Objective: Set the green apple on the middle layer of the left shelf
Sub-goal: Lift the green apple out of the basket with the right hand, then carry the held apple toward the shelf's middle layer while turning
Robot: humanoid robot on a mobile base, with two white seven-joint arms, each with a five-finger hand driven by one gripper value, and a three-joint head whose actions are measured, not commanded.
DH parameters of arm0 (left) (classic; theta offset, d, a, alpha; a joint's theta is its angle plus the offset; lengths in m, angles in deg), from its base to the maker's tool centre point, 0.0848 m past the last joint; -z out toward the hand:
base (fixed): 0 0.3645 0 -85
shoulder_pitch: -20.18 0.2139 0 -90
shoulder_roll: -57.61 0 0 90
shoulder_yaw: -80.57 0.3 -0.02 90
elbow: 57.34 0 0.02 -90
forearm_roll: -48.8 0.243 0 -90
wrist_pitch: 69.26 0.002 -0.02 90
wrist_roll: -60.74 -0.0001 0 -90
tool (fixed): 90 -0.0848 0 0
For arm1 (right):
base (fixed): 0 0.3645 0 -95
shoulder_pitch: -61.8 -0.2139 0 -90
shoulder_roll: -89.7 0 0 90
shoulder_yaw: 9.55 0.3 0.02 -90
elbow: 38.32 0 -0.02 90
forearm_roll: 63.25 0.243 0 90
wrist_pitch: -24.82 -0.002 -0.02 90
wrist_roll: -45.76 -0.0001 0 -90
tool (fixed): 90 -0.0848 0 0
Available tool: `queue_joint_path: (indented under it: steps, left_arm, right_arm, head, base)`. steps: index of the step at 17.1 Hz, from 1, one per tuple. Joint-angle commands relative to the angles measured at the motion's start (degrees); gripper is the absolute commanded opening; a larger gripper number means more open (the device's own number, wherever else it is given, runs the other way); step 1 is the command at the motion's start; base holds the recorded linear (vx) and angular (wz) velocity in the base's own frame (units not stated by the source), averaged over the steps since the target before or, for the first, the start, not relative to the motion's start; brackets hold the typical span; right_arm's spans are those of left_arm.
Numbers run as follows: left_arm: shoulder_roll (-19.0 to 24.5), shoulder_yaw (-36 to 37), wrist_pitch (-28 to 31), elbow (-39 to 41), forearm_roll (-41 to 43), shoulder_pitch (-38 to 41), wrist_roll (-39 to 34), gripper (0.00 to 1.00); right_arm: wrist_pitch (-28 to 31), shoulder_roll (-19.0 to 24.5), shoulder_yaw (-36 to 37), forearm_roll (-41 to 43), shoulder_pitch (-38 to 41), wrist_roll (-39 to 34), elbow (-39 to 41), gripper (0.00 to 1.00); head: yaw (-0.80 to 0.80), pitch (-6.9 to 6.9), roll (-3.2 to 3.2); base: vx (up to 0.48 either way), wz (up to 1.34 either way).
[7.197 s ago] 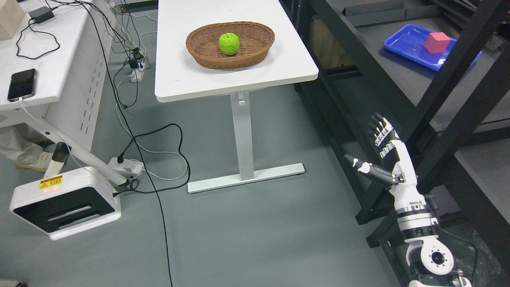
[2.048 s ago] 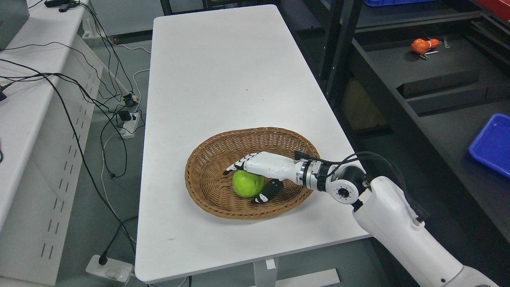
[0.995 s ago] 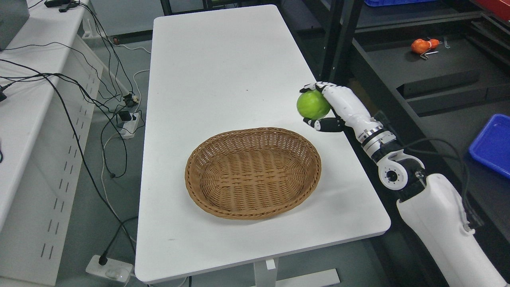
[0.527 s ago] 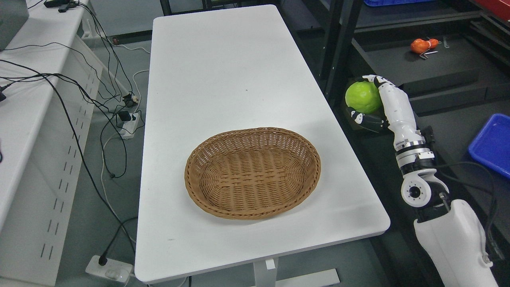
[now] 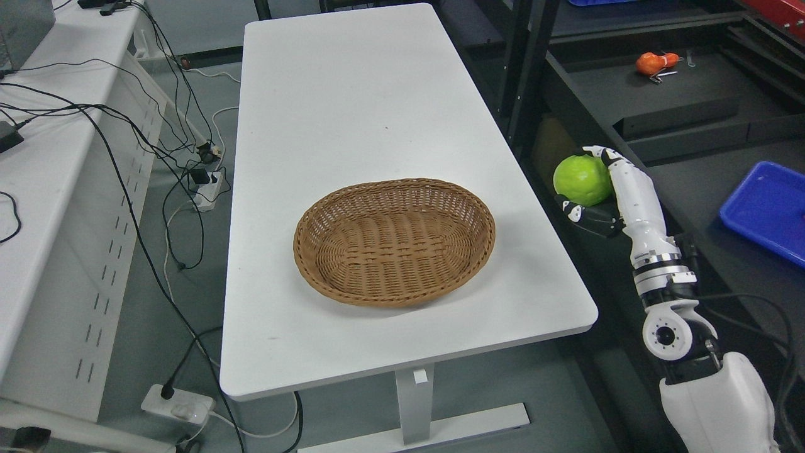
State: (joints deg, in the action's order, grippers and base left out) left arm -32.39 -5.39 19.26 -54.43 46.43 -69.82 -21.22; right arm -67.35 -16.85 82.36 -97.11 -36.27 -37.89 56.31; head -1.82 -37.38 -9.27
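Observation:
My right hand [image 5: 594, 189] is shut on the green apple [image 5: 581, 180] and holds it in the air just past the right edge of the white table [image 5: 352, 100], in front of the dark shelf unit [image 5: 685, 126]. The wicker basket [image 5: 394, 240] on the table holds nothing. The left arm is out of view.
A blue tray [image 5: 764, 211] lies on the shelf at the right. An orange object [image 5: 651, 63] lies further back on the shelf. Black shelf posts [image 5: 522, 69] stand close to the table's right edge. Cables [image 5: 157, 189] and a power strip [image 5: 176, 402] lie on the floor at the left.
My right hand lifted the apple out of the basket and carried it right, off the table edge toward the shelf. The camera has shifted slightly in the last half second.

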Motion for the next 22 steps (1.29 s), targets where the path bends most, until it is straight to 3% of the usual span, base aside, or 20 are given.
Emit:
queue_joint_path:
  steps: [1,22]
  left_arm:
    - [1.0,0.0,-0.01,-0.01,0.0,-0.7,-0.05,1.0]
    - [1.0,0.0,-0.01,-0.01,0.0,-0.7,-0.05,1.0]
  right_arm:
    - [-1.95,2.4,2.49,0.11,3.66,-0.12,3.19,0.0]
    - [-3.99,3.01,1.69,0.11,6.22,-0.03,3.1,0.01]
  head:
    - [0.0,0.0,0.0]
    - [0.0,0.0,0.0]
  base:
    - [-0.299,-0.01]
    - [-0.415,-0.08]
